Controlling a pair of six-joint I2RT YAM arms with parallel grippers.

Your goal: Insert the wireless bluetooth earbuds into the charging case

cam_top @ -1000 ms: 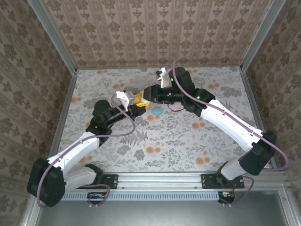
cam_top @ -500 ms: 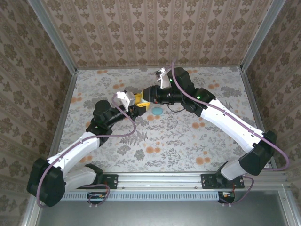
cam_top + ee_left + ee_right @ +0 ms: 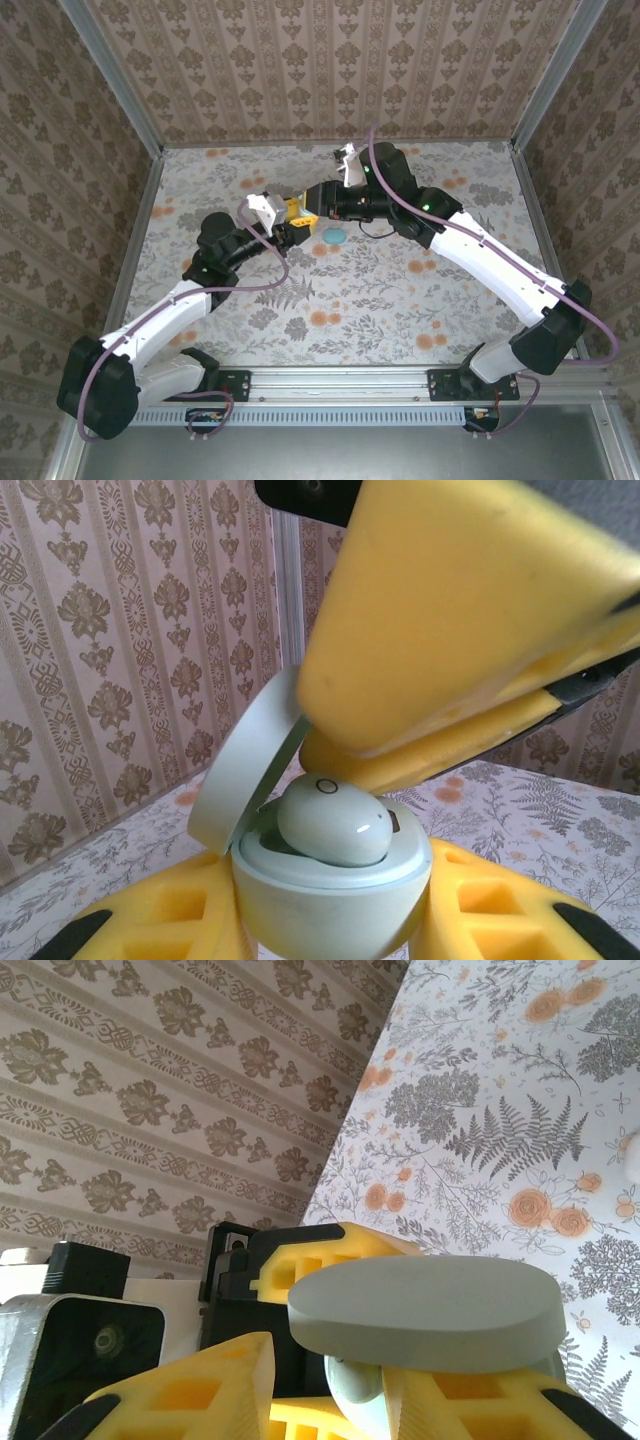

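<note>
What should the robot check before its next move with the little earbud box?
1. The charging case is gripped by the left pincer: ok.
2. The lid is open: ok.
3. The earbud rests in the case: ok.
4. The earbud is fully down: cannot tell.
5. The right pincer is off the earbud: cannot tell.
6. The lid can close: not ok, right pincer in its way.

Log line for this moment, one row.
left end effector: grips open charging case | earbud: sitting in case | right end effector: over earbud, grip unclear
</note>
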